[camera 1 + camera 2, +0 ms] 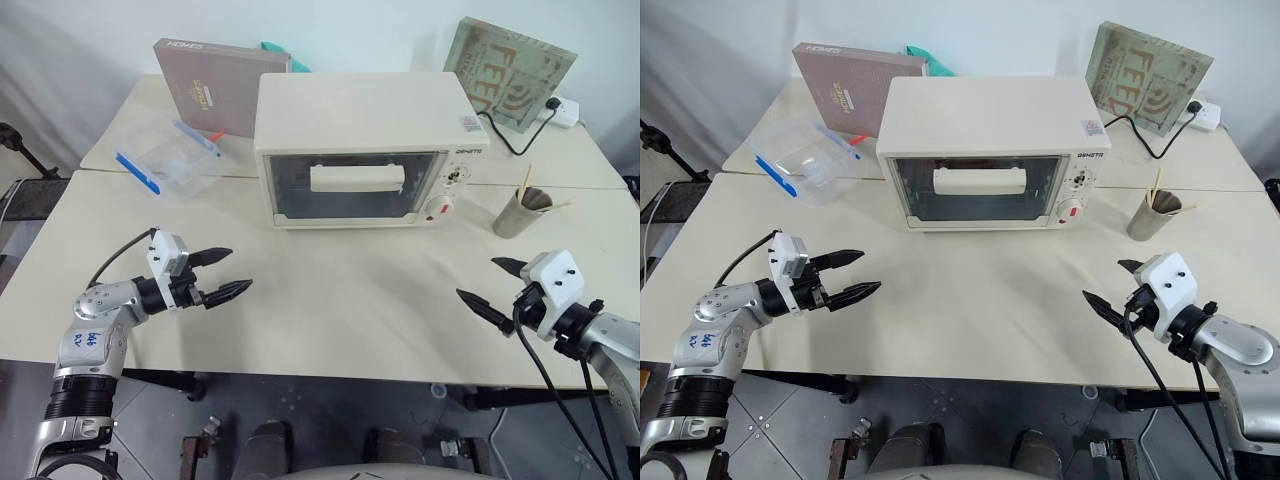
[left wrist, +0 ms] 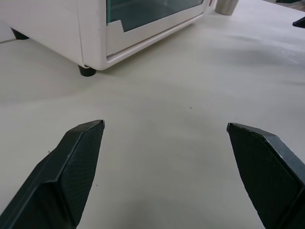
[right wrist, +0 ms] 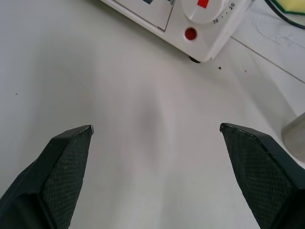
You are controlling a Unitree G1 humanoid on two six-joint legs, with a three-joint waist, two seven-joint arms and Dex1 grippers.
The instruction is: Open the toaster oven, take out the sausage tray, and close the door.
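The cream-white toaster oven (image 1: 370, 145) stands at the middle back of the table. Its glass door (image 1: 355, 185) is shut, with the cream bar handle (image 1: 357, 179) across it. The sausage tray is hidden behind the glass. My left gripper (image 1: 228, 272) hovers open over the table at the front left, pointing toward the oven. My right gripper (image 1: 490, 284) is open at the front right, aimed inward. A corner of the oven (image 2: 95, 28) appears in the left wrist view, and its red knob (image 3: 202, 4) in the right wrist view. Both hold nothing.
A clear plastic box with blue clips (image 1: 170, 158) lies left of the oven, with a brown box (image 1: 215, 85) behind it. A metal cup with sticks (image 1: 522, 210) stands right of the oven. A framed sign (image 1: 505, 75) and power cable (image 1: 515, 135) are at the back right.
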